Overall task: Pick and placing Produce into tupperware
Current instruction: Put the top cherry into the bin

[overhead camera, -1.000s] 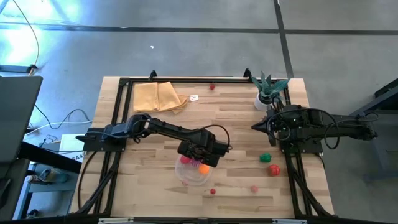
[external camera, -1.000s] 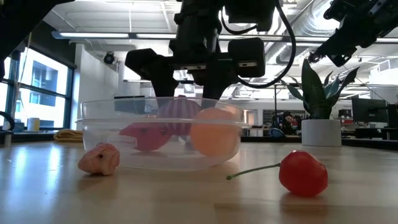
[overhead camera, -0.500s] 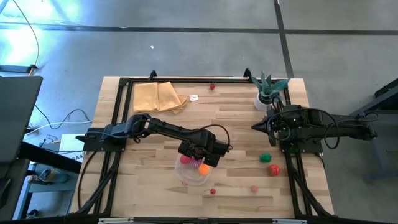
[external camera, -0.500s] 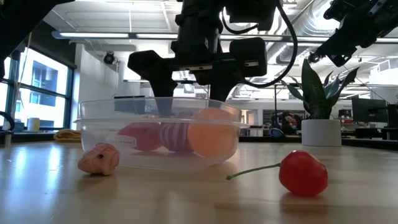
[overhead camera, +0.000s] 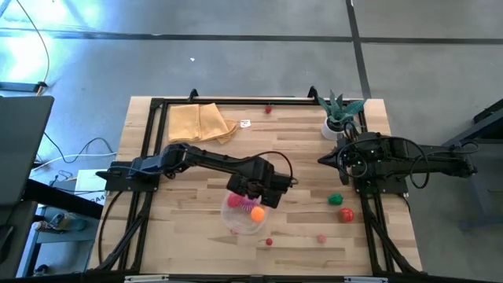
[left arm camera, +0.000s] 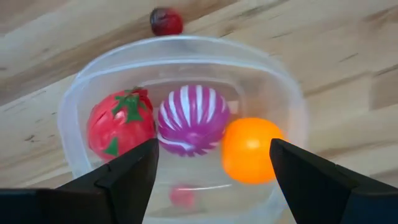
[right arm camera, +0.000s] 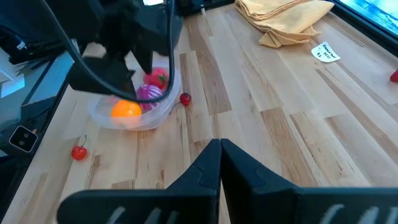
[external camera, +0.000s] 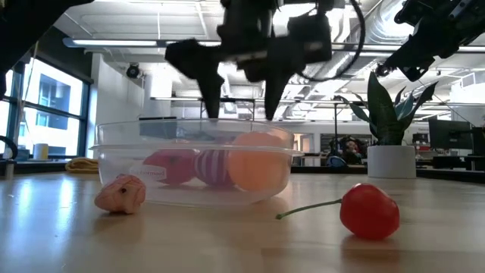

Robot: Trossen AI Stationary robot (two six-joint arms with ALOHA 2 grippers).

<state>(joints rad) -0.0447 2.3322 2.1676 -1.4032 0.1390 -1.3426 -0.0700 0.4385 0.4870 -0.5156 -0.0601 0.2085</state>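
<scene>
Clear, shallow, round-cornered plastic tupperware (left arm camera: 81, 102) on the wooden desk (overhead camera: 196, 232), directly beneath the left gripper (left arm camera: 211, 163); contains a red strawberry (left arm camera: 120, 123), magenta white-striped ball (left arm camera: 191, 118), orange ball (left arm camera: 250, 149). Left gripper: fingers spread wide, holding nothing, above the rim. Right gripper (right arm camera: 219, 148): fingers together, empty, at the desk's right edge.

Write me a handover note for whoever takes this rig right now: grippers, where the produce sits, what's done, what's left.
Left gripper: open and empty, just above the tupperware.
Right gripper: shut, empty, waiting at the table's right side near the potted plant.
Done: red strawberry, striped magenta piece and orange ball are in the tupperware.
Left: cherry and pink piece beside the tupperware; green piece, red piece and small pink piece at the right; a small red piece at the far edge.
</scene>
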